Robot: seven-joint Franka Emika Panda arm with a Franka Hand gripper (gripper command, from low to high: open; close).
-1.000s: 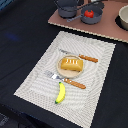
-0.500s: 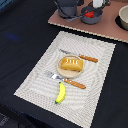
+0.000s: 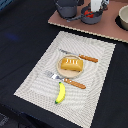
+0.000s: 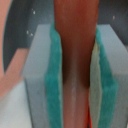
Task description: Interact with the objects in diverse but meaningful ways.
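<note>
Placemat (image 3: 35,80) on dark table (image 3: 20,35).

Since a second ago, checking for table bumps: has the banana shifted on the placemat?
No. The banana lies in the same spot, just below the fork on the placemat, tip toward the near edge.

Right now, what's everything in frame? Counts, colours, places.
bread loaf: 1, orange-brown, scored, on the plate.
plate: 1, tan, middle of the placemat.
banana: 1, yellow, on the placemat, below the fork in the exterior view.
knife: 1, orange handle, beside the plate's far edge.
fork: 1, orange handle, beside the plate's near edge.
placemat: 1, pale striped, on the dark table.
tray: 1, pinkish-brown, far side of the table.
pot: 1, dark grey, on the tray.
bowl: 1, dark, something red inside, under the gripper.
gripper: 1, over the bowl; teal pads close on something reddish-brown in the wrist view.
</note>
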